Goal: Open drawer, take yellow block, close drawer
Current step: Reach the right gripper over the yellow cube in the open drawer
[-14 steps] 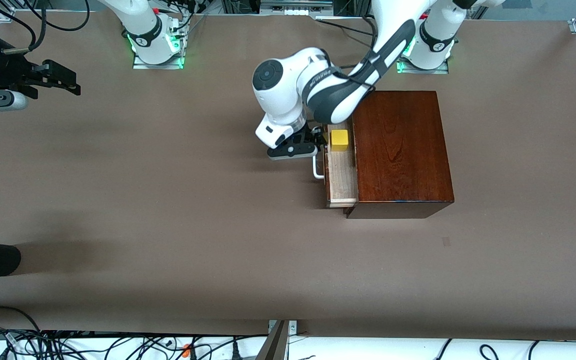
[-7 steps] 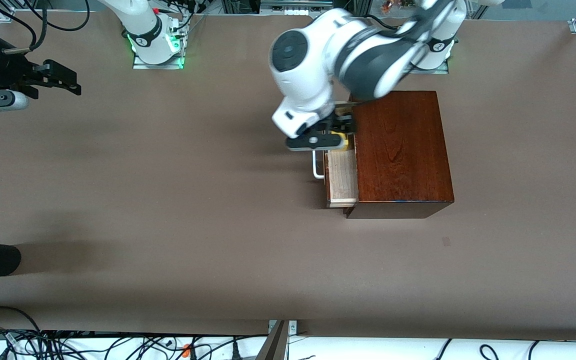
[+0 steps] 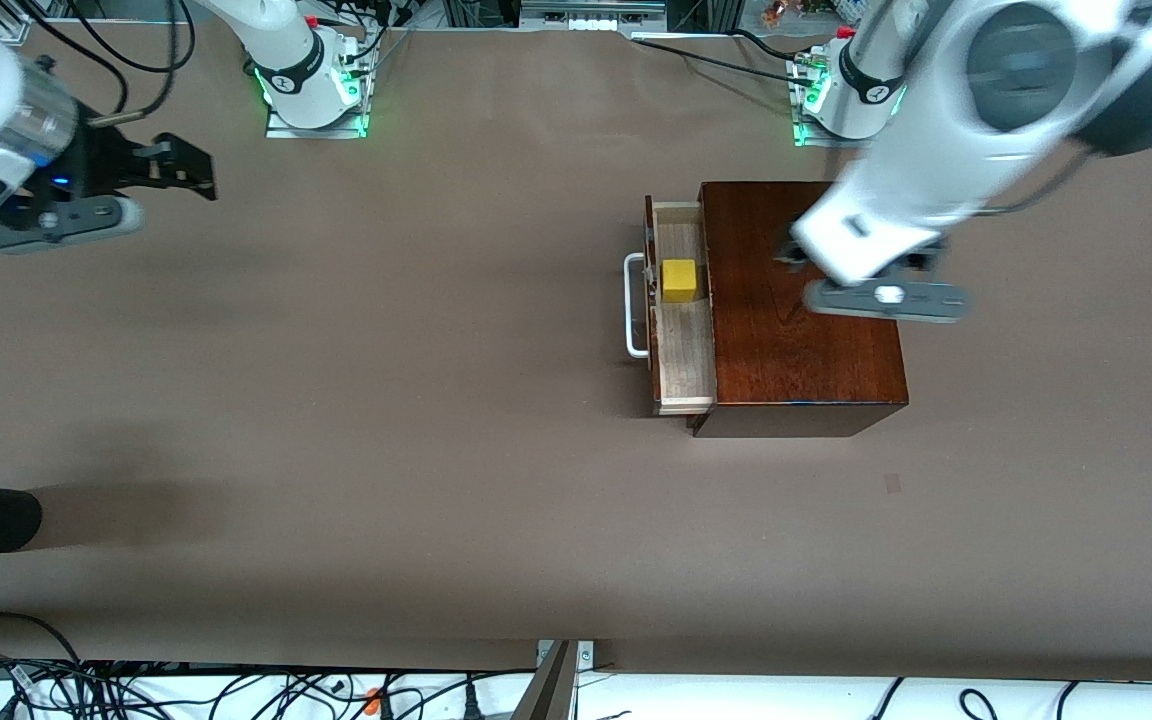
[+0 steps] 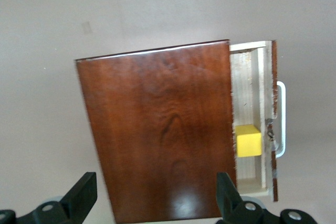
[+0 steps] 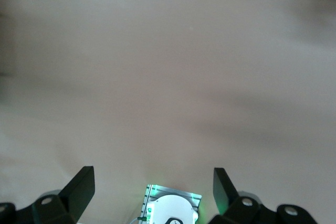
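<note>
The left gripper is up in the air over the top of the wooden box, with its fingers spread wide and nothing in them.

The drawer sticks out of the box on the side toward the right arm's end of the table, with its white handle in front. The yellow block sits inside the drawer, well apart from this gripper. The right gripper is moving over bare table near its own end, fingers apart and empty too.
</note>
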